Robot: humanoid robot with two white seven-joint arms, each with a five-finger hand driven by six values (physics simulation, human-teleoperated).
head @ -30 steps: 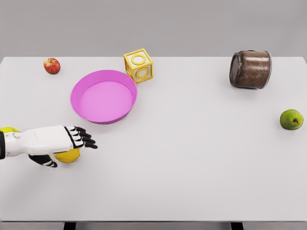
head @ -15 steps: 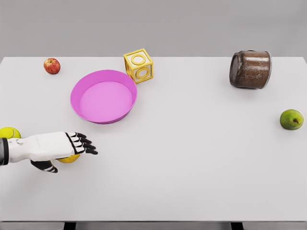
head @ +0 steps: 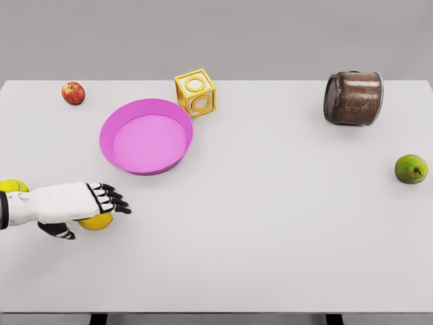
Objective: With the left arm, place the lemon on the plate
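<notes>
The yellow lemon (head: 97, 222) lies on the white table near the left front, mostly covered by my left hand (head: 99, 210). The hand reaches in from the left edge and lies over the lemon. Its dark fingers (head: 111, 199) stretch out flat past the fruit and the thumb (head: 61, 231) hangs beside it on the near side, so the hand is open. The pink plate (head: 108, 125) sits further back and a little to the right, with nothing in it. My right arm is out of view.
A red apple (head: 73, 93) is at the back left and a yellow hollow cube (head: 195, 93) stands just behind the plate. A brown jar (head: 353, 98) lies at the back right, a green pear (head: 411, 168) near the right edge. Another yellow round object (head: 12, 185) peeks out above my left wrist.
My left hand sank slightly over the lemon, then drew back a little to the left. The lemon has hardly moved.
</notes>
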